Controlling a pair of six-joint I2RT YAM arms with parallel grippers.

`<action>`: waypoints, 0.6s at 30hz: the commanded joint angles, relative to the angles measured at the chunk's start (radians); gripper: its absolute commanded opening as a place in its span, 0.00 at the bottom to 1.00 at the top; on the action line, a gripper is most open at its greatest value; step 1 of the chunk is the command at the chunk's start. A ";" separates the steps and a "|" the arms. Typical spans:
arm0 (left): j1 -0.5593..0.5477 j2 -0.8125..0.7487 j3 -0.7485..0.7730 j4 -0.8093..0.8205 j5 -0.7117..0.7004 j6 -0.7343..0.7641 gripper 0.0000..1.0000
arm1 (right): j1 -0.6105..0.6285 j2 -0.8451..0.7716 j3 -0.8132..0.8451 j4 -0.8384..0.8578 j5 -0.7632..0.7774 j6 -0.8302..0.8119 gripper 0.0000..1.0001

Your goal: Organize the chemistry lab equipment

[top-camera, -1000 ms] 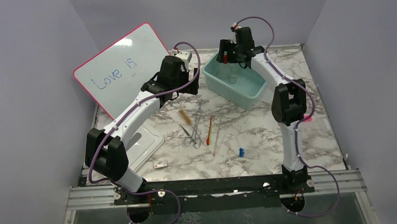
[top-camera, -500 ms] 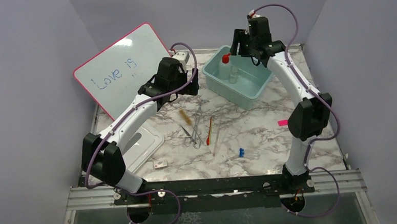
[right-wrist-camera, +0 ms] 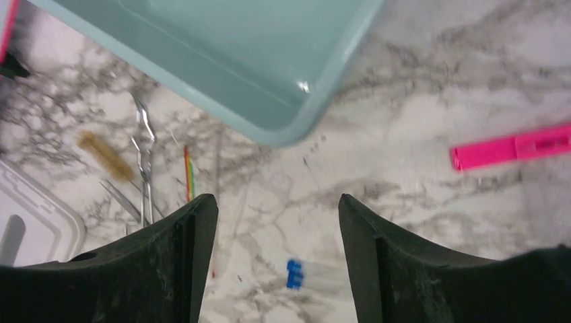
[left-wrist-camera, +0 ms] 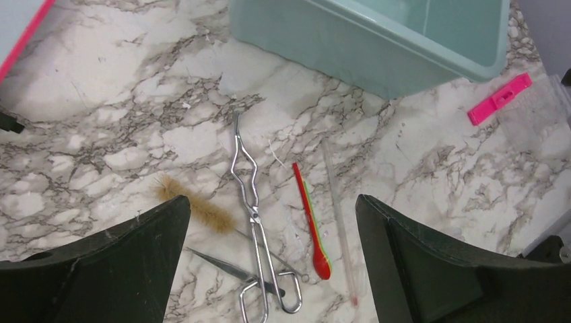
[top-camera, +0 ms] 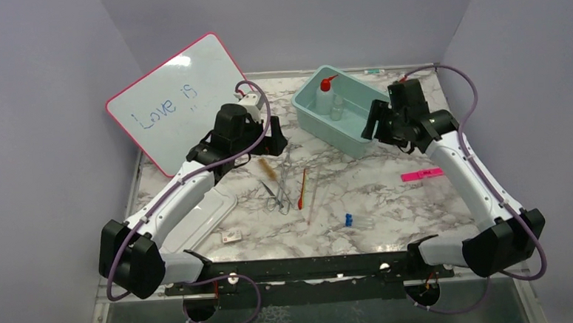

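**benchmonkey:** How's the lab tidy-up going? Anything in the tub yet?

**me:** Early days, I'd say. The squeeze bottle (top-camera: 325, 96) stands upright in the teal bin (left-wrist-camera: 377, 60), which sits near the far edge of the tabletop (top-camera: 389, 200), a bit right of middle. A small vial (top-camera: 338, 105) is just beside the bottle in there. Everything else is out on the marble. Mid-tabletop there's a tight cluster. It has the brush (left-wrist-camera: 195, 205), the forceps (left-wrist-camera: 252, 208) next to it and the tweezers (left-wrist-camera: 222, 266) crossing the forceps near their ring handles. The red stick (left-wrist-camera: 311, 222) and the clear rod (left-wrist-camera: 339, 222) lie side by side just right of those.

**benchmonkey:** And the arms?

**me:** My left gripper (left-wrist-camera: 271, 208) hangs right above that cluster, jaws spread wide with nothing between them. The forceps sit about dead centre in its wrist view, but I reckon the next grab is the pink strip, with the right gripper. The right gripper (right-wrist-camera: 273, 208) hovers just off the bin's near right side, jaws also well apart and empty.

**benchmonkey:** Anything in the way?

**me:** The tools are packed close and partly crossed, so lifting one could drag its neighbour. The rod is thin and see-through, so it's hard to make out. Strays:
- a pink strip (left-wrist-camera: 499, 99) toward the right edge
- a blue-capped tube (right-wrist-camera: 293, 274) toward the near edge
- a white tab (top-camera: 232, 237) toward the near left corner, beside a clear lid (top-camera: 205, 210)

The whiteboard (top-camera: 169, 101) leans at the far left corner, apart from the cluster. I think the bin wall is the only thing to clear on the way over.
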 commanded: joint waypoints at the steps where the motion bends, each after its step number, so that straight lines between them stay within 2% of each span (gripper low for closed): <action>1: 0.004 -0.071 -0.066 0.069 0.084 -0.059 0.95 | 0.001 -0.088 -0.140 -0.130 0.050 0.138 0.71; 5: 0.004 -0.105 -0.101 0.069 0.091 -0.066 0.95 | -0.050 -0.072 -0.183 -0.199 0.140 0.190 0.72; 12: -0.023 -0.108 -0.095 0.058 0.044 -0.031 0.95 | -0.114 -0.074 -0.319 -0.099 0.126 0.247 0.72; 18: -0.032 -0.092 -0.077 0.047 0.009 -0.007 0.95 | -0.331 -0.018 -0.401 0.018 0.076 0.253 0.72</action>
